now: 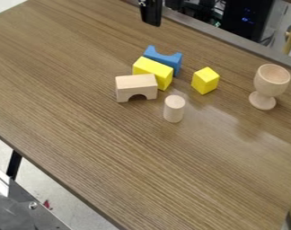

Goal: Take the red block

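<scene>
The black gripper [151,14] hangs at the top edge, above the table's far side and apart from the blocks. Below it, a blue block with a curved notch [164,59] stands behind a yellow oblong block [153,72]. In front of these is a natural wood arch block [136,87]. A yellow block [205,81] stands by itself to their right. A small red object [47,204] lies on the floor at the lower left, beyond the table's edge; I cannot tell what it is.
A pale wood cylinder [174,108] stands upright in front of the blocks. Near the right edge is a wooden goblet [269,85]. The brown table [142,166] ends in a slanting edge at the lower left. Dark equipment [247,20] sits behind the table.
</scene>
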